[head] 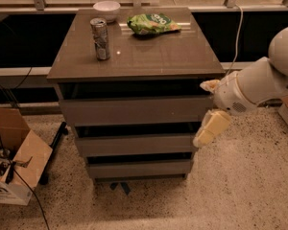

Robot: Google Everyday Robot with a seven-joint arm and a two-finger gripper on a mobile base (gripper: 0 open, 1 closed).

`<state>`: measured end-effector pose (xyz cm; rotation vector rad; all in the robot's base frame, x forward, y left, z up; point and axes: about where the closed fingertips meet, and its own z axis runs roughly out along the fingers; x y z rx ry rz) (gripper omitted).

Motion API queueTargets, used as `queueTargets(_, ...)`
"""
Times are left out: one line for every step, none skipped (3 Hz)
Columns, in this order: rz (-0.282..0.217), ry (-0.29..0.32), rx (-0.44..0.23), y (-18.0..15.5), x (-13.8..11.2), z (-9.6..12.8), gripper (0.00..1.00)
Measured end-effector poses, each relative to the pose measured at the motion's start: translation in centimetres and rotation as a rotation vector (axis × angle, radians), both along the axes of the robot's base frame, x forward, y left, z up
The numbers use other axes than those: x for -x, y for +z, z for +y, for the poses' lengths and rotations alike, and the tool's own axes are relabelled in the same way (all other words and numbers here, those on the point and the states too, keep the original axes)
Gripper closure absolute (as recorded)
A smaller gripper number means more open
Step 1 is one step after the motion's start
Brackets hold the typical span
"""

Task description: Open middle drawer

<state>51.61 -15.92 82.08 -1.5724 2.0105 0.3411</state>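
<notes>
The taupe-grey cabinet has three handleless drawer fronts stacked one above the other. The middle drawer point(134, 144) is the mid-sized one, between the taller top front point(134, 110) and the narrower bottom front point(137, 168). It sits pushed in, with a dark gap above it. My gripper point(202, 113) is at the cabinet's right front corner, on a white arm that comes in from the right. Its cream fingers are spread open and empty. The lower fingertip point(200, 139) is beside the right end of the middle drawer front, and the upper one point(209, 85) is near the top drawer's corner.
On the cabinet top point(149, 56) stand a soda can point(101, 38), a white bowl point(107, 9) and a green chip bag point(152, 23). An open cardboard box point(14, 155) and cables lie on the floor to the left. A speckled floor point(240, 190) lies in front and to the right.
</notes>
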Motion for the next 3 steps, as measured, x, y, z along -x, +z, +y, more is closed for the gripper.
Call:
queueTargets(0.026,-0.024,-0.003,-1.2,0.3,0.4,0.0)
queueTargets(0.044,-0.036,-0.065,-4.4,-0.7,1.7,0.0)
queueTargets(0.067,-0.046,-0.125,-8.3,-2.2,2.4,0.0)
